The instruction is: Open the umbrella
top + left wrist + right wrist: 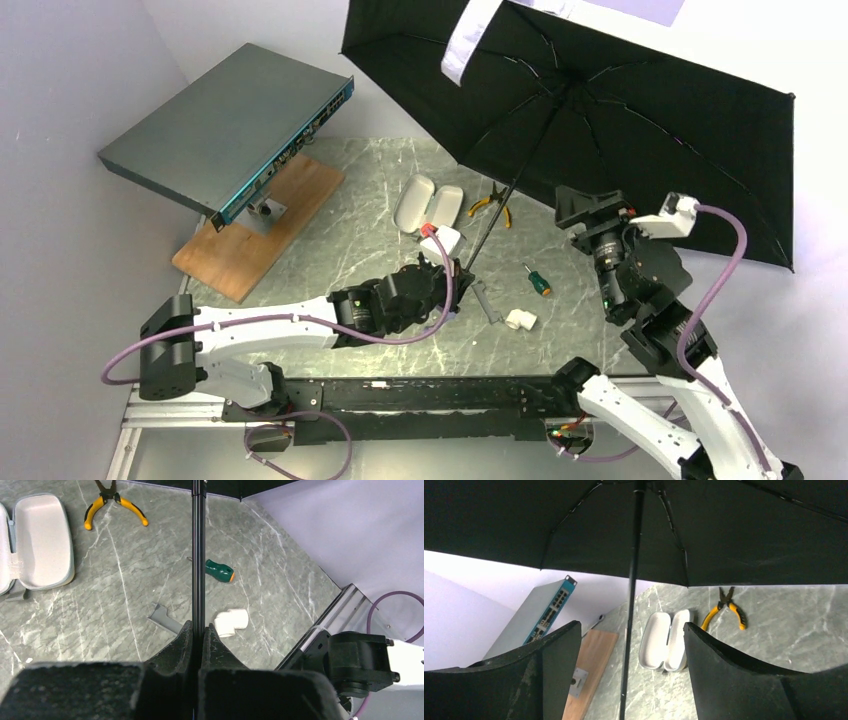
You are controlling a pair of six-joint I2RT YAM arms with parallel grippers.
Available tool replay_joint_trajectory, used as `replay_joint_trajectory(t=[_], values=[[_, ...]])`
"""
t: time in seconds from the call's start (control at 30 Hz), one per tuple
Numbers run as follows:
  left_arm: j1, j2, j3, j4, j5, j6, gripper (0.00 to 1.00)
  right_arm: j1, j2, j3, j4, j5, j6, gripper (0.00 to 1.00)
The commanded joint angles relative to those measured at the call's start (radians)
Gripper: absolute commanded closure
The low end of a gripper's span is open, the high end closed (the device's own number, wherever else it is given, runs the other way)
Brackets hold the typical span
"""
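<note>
The umbrella (620, 120) is spread open, its black underside and ribs facing the top camera, its canopy tilted over the table's far right. A pale strap (470, 40) hangs at its upper edge. Its thin black shaft (500, 205) slants down to my left gripper (462, 268), which is shut on the shaft (198, 555) near its lower end. My right gripper (590, 205) is open under the canopy (674, 525), its fingers (559, 650) wide apart and short of the shaft (631, 605), not touching it. The handle is hidden.
An open beige clamshell case (428, 203), yellow-handled pliers (490, 205), a green screwdriver (539, 282), a white pipe elbow (520, 319) and a grey metal bracket (486, 302) lie on the marble tabletop. A network switch (230, 125) leans on a wooden board (262, 225) at the left.
</note>
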Motion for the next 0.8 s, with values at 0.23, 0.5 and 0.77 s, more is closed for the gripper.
replay_joint_trajectory(t=[0.23, 0.5, 0.77], values=[[-0.006, 0.010, -0.036, 0.103, -0.032, -0.035, 1.00, 0.002, 0.105, -0.067, 0.232, 0.085, -0.087, 0.22], [-0.021, 0.011, -0.055, 0.122, -0.034, -0.035, 1.00, -0.044, 0.330, 0.031, 0.386, 0.086, -0.177, 0.28], [-0.023, 0.001, -0.062, 0.135, -0.025, -0.033, 1.00, -0.241, 0.497, 0.153, 0.320, -0.054, -0.097, 0.46]])
